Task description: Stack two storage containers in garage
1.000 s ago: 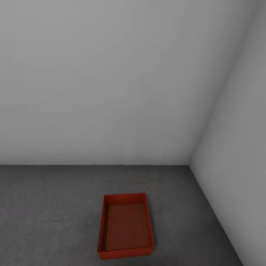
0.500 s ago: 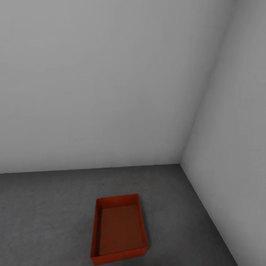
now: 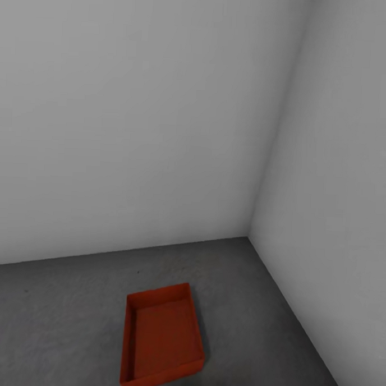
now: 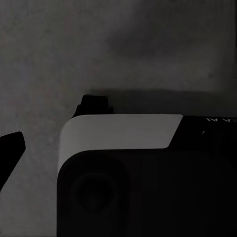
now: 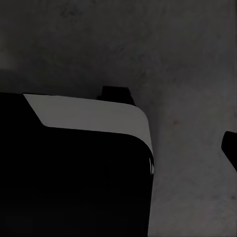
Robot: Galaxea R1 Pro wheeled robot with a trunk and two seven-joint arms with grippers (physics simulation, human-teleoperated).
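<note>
One orange-red storage container rests on the dark grey concrete floor of the garage, low in the head view, lidless and with nothing in it. It lies near the corner where two pale walls meet. A single dark fingertip of my left gripper shows at the edge of the left wrist view, above bare concrete. In the right wrist view, one dark fingertip of my right gripper shows likewise. Nothing sits between the fingers of either gripper, and both hang low beside my base.
A plain grey back wall and a side wall close the corner right of the container. My white and black base fills much of the left wrist view, and the base also takes up much of the right wrist view.
The whole head picture has slid left and slightly down, so the camera has turned right. The container keeps its place on the floor.
</note>
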